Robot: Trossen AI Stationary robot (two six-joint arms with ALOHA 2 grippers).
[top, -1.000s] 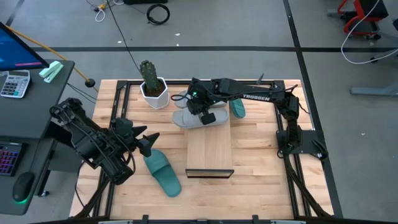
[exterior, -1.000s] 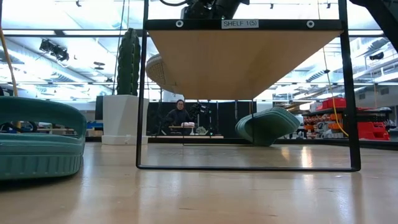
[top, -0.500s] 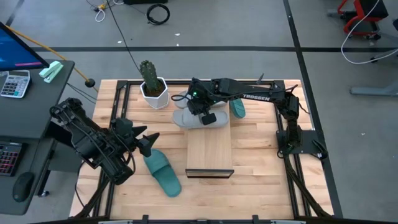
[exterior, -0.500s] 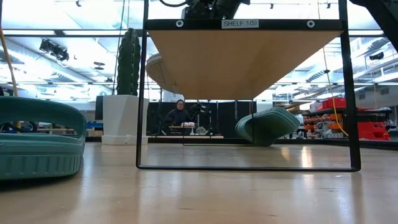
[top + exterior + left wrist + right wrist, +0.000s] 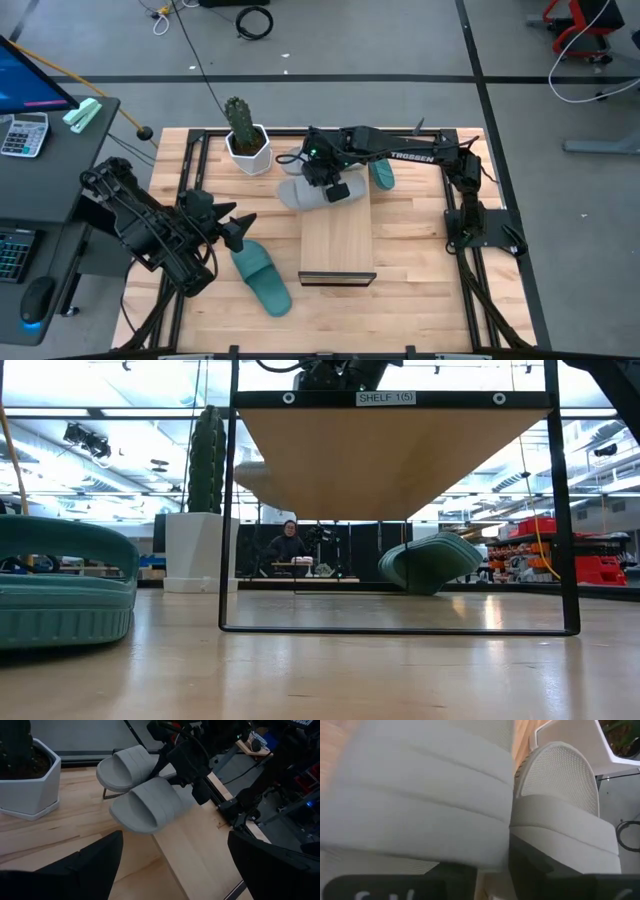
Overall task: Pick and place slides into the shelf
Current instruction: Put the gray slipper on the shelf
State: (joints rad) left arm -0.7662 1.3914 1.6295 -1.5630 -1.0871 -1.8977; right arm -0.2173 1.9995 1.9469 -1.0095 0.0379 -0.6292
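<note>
Two light grey slides sit at the shelf's (image 5: 338, 240) far end. The nearer one (image 5: 298, 194) (image 5: 150, 805) lies across the board and overhangs its left edge. The farther one (image 5: 290, 160) (image 5: 127, 765) sticks out the same way behind it. My right gripper (image 5: 333, 188) (image 5: 197, 775) is over the board, opening at the nearer grey slide. One teal slide (image 5: 262, 275) (image 5: 60, 590) lies sole-down on the table, left of the shelf. The other (image 5: 383, 176) (image 5: 430, 563) lies right of its far end. My left gripper (image 5: 240, 230) (image 5: 172, 845) hovers open just beyond the first teal slide. My right gripper is letting go of the nearer grey slide at its end over the board (image 5: 182, 795); the gripper hides the exact place of contact. Its wrist view shows the wide strap (image 5: 420, 795) right above the fingers. The slide's free end (image 5: 250, 472) hangs out past the shelf's left edge.
A white pot with a cactus (image 5: 243, 138) (image 5: 205, 510) stands on the table just left of the grey slides. The shelf's black end frame (image 5: 232, 510) stands toward the table's near edge. Bare board (image 5: 195, 855) stretches from the slides toward that frame.
The nearer grey slide has shifted in the right gripper. From above it now covers less of the board. In the low view its overhanging end stands a little higher under the shelf's left edge. The left arm has kept still.
</note>
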